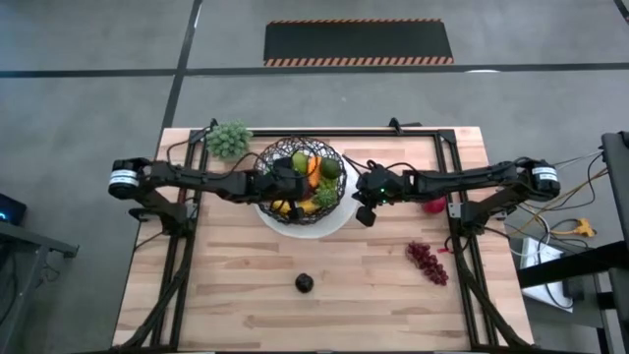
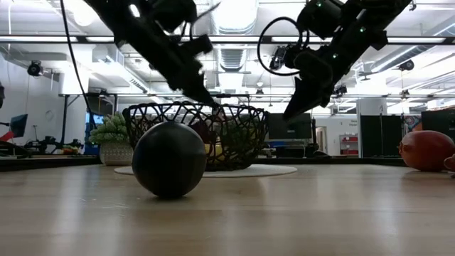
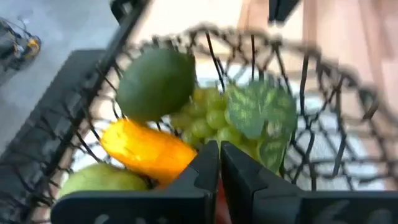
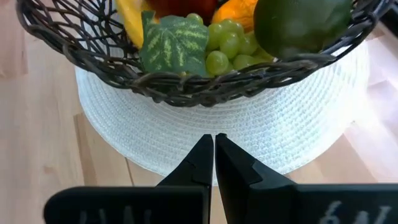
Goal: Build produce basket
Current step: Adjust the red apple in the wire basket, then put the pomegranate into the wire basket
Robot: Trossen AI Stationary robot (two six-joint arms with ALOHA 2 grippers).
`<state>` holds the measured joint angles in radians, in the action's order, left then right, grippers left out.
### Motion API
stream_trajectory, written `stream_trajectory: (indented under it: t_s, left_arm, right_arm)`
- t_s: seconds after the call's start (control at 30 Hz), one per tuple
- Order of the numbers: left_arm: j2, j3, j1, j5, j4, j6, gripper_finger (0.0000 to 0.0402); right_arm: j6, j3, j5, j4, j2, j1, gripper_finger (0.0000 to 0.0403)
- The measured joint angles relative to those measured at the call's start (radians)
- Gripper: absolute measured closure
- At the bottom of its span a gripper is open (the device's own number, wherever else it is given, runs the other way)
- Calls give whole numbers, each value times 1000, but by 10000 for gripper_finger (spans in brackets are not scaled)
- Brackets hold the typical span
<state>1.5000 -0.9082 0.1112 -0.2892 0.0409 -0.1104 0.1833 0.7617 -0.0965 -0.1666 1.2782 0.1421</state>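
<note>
The black wire basket [image 1: 263, 165] stands on a white round plate [image 1: 329, 226] at the table's far middle. It holds a dark green fruit [image 3: 155, 84], an orange carrot [image 3: 146, 149], green grapes [image 3: 208, 118] with a leaf, a green apple [image 3: 99, 180] and a yellow banana [image 4: 129, 18]. My left gripper [image 3: 219, 152] is shut and points slanting down into the basket, its tips just above the fruit. My right gripper [image 4: 212, 144] is shut and hangs over the plate's right rim [image 4: 261, 149], well above the table. On the table lie a dark plum [image 1: 305, 283], dark red grapes [image 1: 428, 262] and a red apple [image 1: 433, 206].
A pale green leafy cluster [image 1: 228, 139] sits at the far left corner, beside the basket. Black frame rails [image 1: 175, 256] run along the table's left and right sides. Bare wood lies near the front edge around the plum [image 2: 169, 160].
</note>
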Motion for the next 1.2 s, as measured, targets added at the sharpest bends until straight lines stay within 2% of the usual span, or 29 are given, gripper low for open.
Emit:
stream_trajectory:
  t_s: [0.13, 0.23, 0.37, 0.43, 0.5, 0.57, 0.77, 0.9, 1.03, 1.2]
  left_arm:
    - [-74, -6, -11, 0, 27, 0, 400]
    - [-171, -8, -30, -1, 150, 13, 400]
    - [-323, 6, -58, -1, 340, 130, 400]
    - [-390, 31, -75, -1, 370, 189, 400]
    - [-449, 70, -94, -2, 341, 228, 400]
    - [-491, 116, -116, -3, 255, 235, 400]
    - [-561, 261, -148, 0, -26, 150, 400]
    - [-573, 312, -148, -2, -150, 75, 400]
    - [-579, 325, -148, -2, -202, 24, 400]
    - [-587, 326, -147, -3, -199, -18, 400]
  right_arm:
    - [7, 4, 0, -22, -37, 0, 394]
    - [30, 4, 0, -50, -72, -2, 394]
    - [44, 4, 0, -114, -124, -13, 394]
    - [59, 4, 0, -132, -150, -17, 394]
    - [111, 8, -10, -170, -179, -18, 394]
    - [214, 37, -41, -283, -201, -9, 394]
    - [634, 175, -161, -874, -199, -5, 394]
    - [853, 211, -210, -1145, -168, -4, 394]
    - [864, 211, -108, -1180, -132, -5, 384]
    - [689, 213, -2, -1204, -67, -5, 331]
